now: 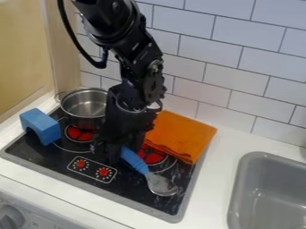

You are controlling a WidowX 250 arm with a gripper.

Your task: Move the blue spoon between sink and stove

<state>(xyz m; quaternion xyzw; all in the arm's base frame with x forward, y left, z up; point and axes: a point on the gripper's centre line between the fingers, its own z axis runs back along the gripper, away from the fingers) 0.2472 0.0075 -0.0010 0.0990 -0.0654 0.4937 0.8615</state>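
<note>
One blue spoon [136, 162] is the prize, and from where I stand the end effector [108, 154] hangs right at its handle end, over the stove [134, 197]. Whether it is spread, pressed together or pinching the handle, I cannot tell. Take twelve o'clock as the tiled wall side: the spoon's bowl points between four and five, lying on or just over the black top.

What might go wrong? A hold so near the tip of the handle would be a weak one, I reckon; the heavy metal end could swing down or twist free. If the lift is too low, the bowl could catch the stove's raised rim and pull the spoon askew. And if the sideways travel runs long, it could drop over the lip into the sink [237, 192].

Close by at seven to eight o'clock are the red knobs [104, 172]. The pot [87, 107] stands at eleven, tight against the arm, so swinging that way would risk a knock. The blue block [40, 126] sits at ten, and the orange cloth [182, 134] lies at two, near enough to snag on a turn.

Best room is toward four: past the stove's edge, the pale strip of surface [212, 185] before the sink. It's narrow, so the spoon would probably fit better lengthwise.
</note>
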